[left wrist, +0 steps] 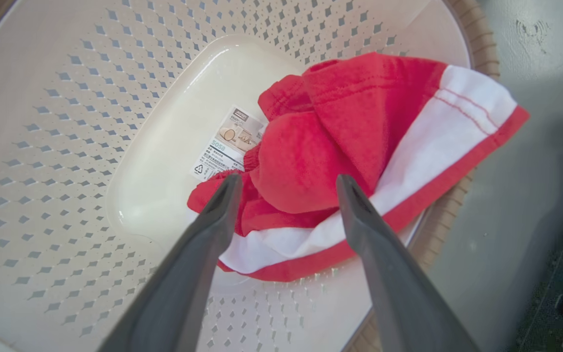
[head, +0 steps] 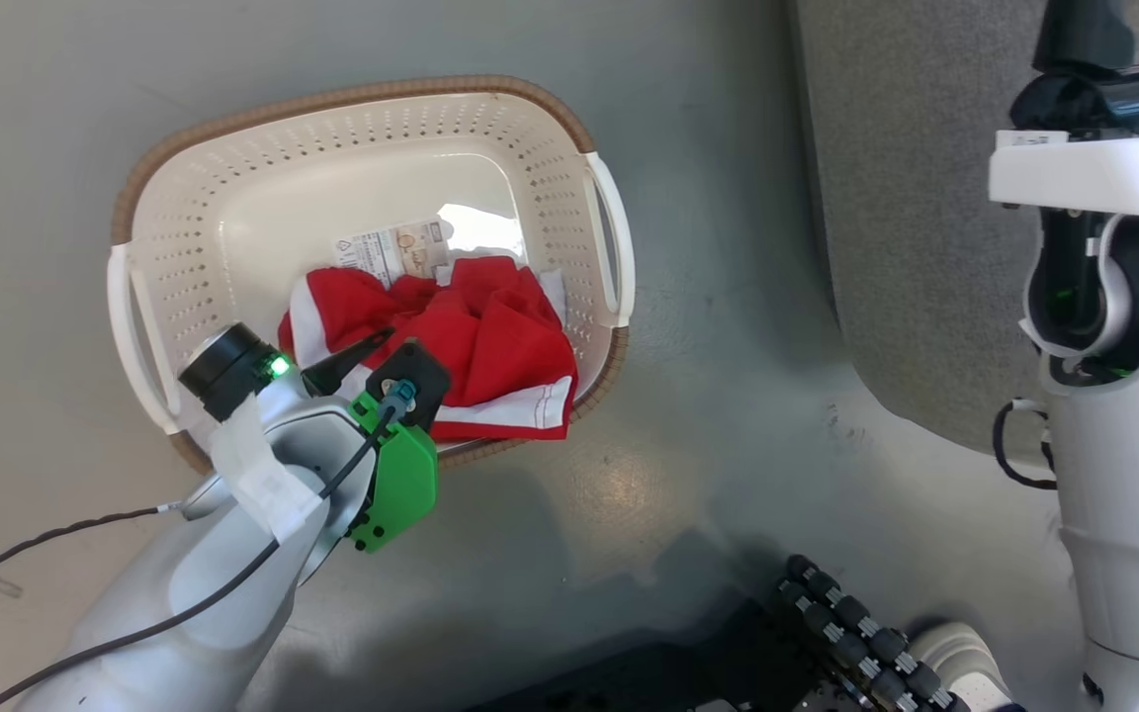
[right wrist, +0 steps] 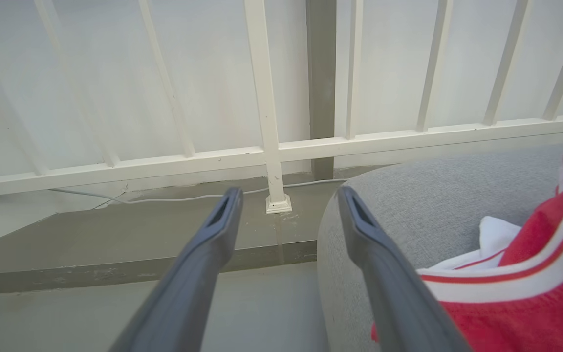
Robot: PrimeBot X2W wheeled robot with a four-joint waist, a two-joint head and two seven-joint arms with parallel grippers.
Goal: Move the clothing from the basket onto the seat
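The cream perforated basket (head: 352,99) stands on the grey floor. A crumpled red garment with white stripes (head: 476,341) lies in its near right corner, one edge draped over the rim. My left gripper (head: 387,346) reaches into the basket. In the left wrist view it (left wrist: 287,183) is open, its fingers straddling the air just above the red clothing (left wrist: 320,146), not touching it. My right gripper (right wrist: 290,195) is open and empty, beside the rounded edge of the grey seat (right wrist: 423,210). A second red garment with white trim (right wrist: 530,298) lies on that seat. The seat (head: 906,218) sits right of the basket.
A white railing (right wrist: 267,146) with a post foot stands behind the seat, and a thin cable (right wrist: 164,199) runs along the floor there. My white right arm and body (head: 1113,396) rise at the right edge. Black rollers of my base (head: 856,633) show at the bottom.
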